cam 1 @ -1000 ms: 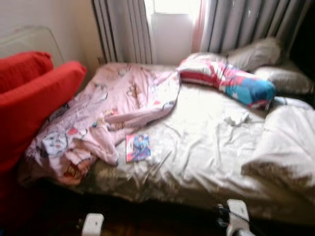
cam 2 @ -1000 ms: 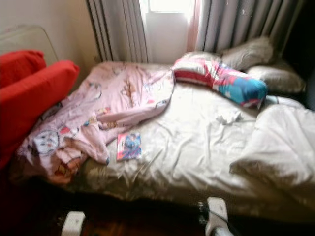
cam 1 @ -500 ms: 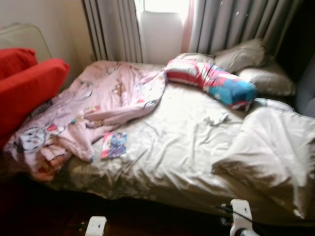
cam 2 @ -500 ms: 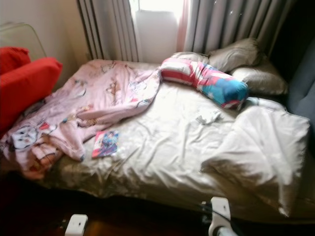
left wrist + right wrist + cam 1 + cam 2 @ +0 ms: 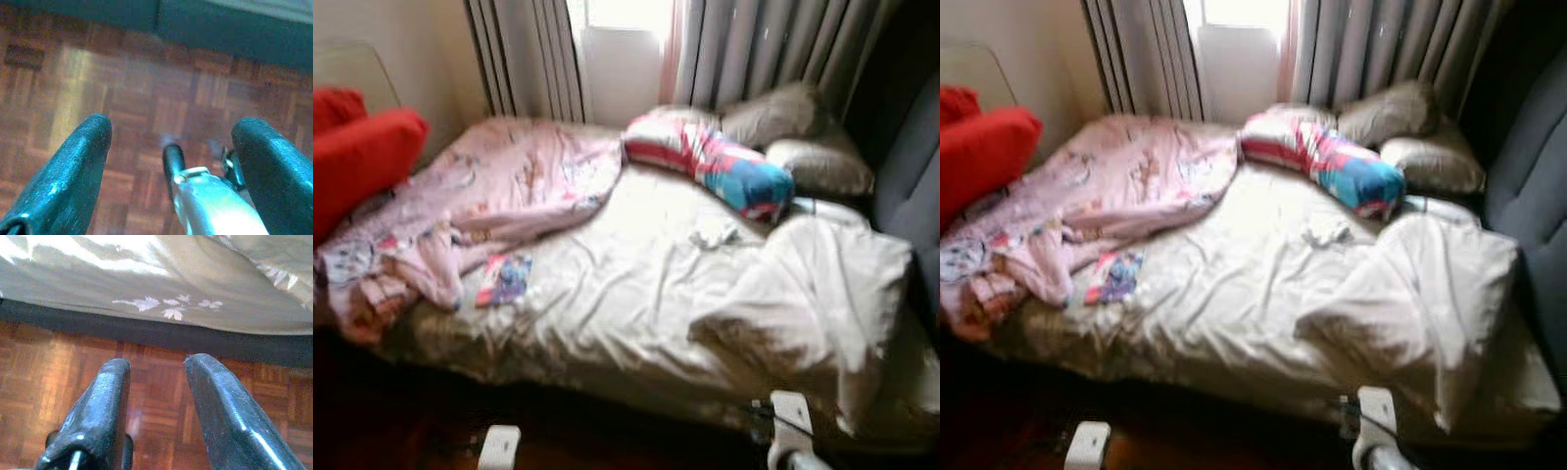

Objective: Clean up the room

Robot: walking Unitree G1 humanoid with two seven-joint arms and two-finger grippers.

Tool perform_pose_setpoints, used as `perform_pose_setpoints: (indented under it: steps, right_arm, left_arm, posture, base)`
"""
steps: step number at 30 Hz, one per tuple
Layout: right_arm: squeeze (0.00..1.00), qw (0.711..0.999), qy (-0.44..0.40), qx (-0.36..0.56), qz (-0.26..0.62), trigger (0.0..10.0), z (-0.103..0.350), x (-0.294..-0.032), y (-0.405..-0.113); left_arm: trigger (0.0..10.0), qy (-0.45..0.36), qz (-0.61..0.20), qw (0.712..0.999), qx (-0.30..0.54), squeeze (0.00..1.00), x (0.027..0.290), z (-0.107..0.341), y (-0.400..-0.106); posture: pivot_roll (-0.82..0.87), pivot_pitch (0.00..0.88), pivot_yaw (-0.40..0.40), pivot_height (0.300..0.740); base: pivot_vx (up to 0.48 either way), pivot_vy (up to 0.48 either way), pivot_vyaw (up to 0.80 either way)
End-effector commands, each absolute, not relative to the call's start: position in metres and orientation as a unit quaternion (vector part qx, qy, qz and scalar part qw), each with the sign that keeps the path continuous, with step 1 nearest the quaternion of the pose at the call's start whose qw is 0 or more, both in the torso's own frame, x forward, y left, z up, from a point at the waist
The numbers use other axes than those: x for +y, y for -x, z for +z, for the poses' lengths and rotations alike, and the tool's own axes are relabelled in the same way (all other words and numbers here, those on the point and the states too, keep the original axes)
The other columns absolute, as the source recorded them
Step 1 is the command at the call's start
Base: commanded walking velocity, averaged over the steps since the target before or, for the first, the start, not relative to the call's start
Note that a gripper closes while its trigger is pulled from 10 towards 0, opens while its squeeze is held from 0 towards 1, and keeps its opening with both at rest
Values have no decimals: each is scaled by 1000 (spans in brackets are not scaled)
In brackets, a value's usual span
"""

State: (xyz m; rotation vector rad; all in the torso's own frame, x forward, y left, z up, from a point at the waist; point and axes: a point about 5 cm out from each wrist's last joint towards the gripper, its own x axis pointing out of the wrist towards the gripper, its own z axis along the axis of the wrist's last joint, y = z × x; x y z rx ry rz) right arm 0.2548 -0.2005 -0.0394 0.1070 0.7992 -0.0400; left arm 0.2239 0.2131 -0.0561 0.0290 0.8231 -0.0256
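Note:
An unmade bed (image 5: pixel 626 284) lies before me under a pale sheet. A pink patterned blanket (image 5: pixel 499 186) is bunched over its left side. A small colourful book (image 5: pixel 503 279) rests beside the blanket, and a crumpled white cloth (image 5: pixel 713 233) lies mid-bed. A red, white and blue striped pillow (image 5: pixel 715 166) sits near the head. A white duvet (image 5: pixel 813 294) is heaped on the right. Both arms hang low by the bed's front edge. My left gripper (image 5: pixel 173 125) is open over parquet floor. My right gripper (image 5: pixel 159 363) is open above the floor beside the bed's skirt.
Red cushions (image 5: pixel 357 162) stand at the left of the bed. Two grey pillows (image 5: pixel 769 116) lean against grey curtains (image 5: pixel 754 49) under a bright window. A dark grey upholstered piece (image 5: pixel 1528 196) rises on the right. Dark parquet floor (image 5: pixel 161 382) runs along the bed's front.
The camera has swung to the right: the red cushions slid toward the left edge and the dark upholstered piece came in on the right. Nothing on the bed has moved.

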Motion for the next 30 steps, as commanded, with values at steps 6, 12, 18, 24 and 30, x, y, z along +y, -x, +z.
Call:
perform_pose_setpoints:
  steps: [6, 12, 18, 24, 30]
  right_arm:
    - [0, 918, -59, 391, -20, 10000, -41, -198, -253]
    - [0, 918, -58, 392, -20, 10000, -41, -198, -253]
    - [0, 918, -57, 392, -20, 10000, -41, -198, -254]
    - [0, 919, -57, 391, -20, 10000, -40, -198, -254]
    - [0, 919, -59, 390, -20, 10000, -40, -198, -255]
  left_arm:
    - [10000, -17, -4, 912, 409, 0, 219, -57, -221]
    - [10000, -8, 4, 913, 409, 0, 219, -58, -220]
    - [10000, -1, 10, 912, 410, 0, 218, -58, -220]
    - [10000, -2, 10, 912, 410, 0, 218, -58, -221]
    - [10000, -1, 11, 912, 410, 0, 219, -57, -221]
  posture:
    - [-9, 66, -10, 740]
    - [-9, 68, -12, 740]
    - [-8, 73, -14, 740]
    - [-9, 76, -15, 740]
    - [-8, 83, -14, 740]
  base:
    - [0, 0, 0]
    - [0, 0, 0]
    - [0, 186, 0]
    - [0, 480, 0]
    - [0, 480, 0]
